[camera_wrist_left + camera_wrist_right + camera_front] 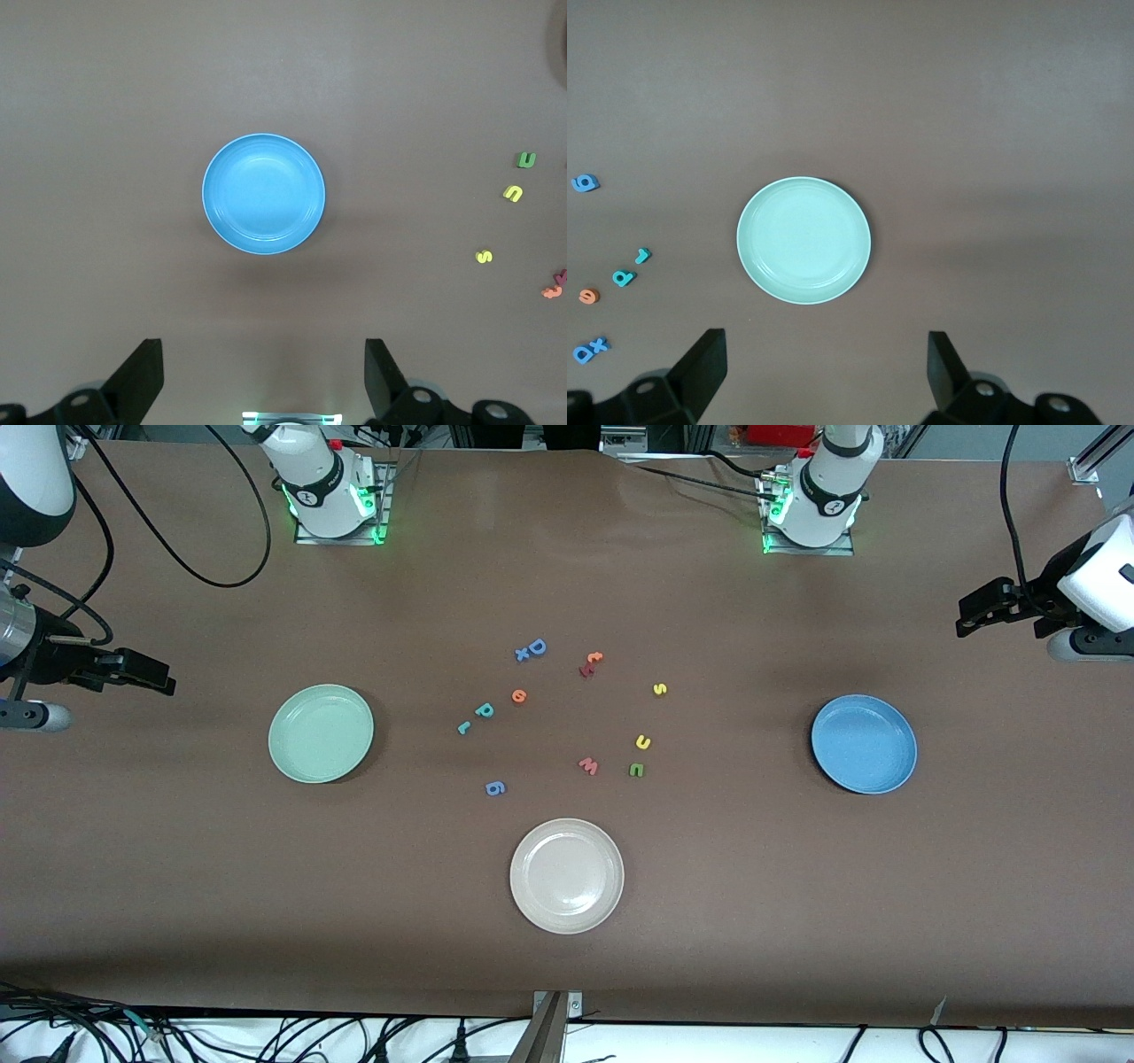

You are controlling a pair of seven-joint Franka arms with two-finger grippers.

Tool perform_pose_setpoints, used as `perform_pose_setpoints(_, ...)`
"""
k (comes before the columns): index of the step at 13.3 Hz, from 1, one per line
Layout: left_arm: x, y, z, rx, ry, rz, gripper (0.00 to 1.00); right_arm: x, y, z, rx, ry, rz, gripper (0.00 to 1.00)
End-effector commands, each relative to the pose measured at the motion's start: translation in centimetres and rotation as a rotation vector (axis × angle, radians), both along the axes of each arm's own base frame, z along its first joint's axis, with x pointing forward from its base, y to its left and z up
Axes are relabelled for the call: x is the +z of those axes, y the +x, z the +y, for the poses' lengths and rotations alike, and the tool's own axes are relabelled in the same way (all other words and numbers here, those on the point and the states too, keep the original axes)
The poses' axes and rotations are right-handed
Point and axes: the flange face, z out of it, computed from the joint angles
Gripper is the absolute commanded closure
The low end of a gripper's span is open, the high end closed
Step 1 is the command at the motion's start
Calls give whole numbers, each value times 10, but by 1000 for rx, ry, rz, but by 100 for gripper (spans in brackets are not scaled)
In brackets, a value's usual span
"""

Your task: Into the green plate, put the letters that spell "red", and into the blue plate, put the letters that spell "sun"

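3 plates rest on the brown bench [797, 921]: the green plate [321, 733] toward the right arm's end, the blue plate [864, 744] toward the left arm's end, a beige plate [567, 876] nearest the front camera; between them lie the teal r [463, 728], teal d [484, 710], orange e [519, 696], yellow s [659, 689], yellow u [642, 741] and green n [636, 770]; the left gripper [264, 376] hangs wide and empty over the blue plate's end of the bench, the right gripper [826, 372] likewise beside the green plate.
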Motion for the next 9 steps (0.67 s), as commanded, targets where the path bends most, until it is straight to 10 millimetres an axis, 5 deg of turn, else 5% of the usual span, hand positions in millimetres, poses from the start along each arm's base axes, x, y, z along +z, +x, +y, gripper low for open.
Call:
perform_pose_setpoints(1,0,-1,3,-8,-32,-4,0,6,1,-1,2,0,-3,0)
perform_pose_setpoints(9,0,0,2,-10,-32,-2,0,7,1,6,6,-6,-5,0)
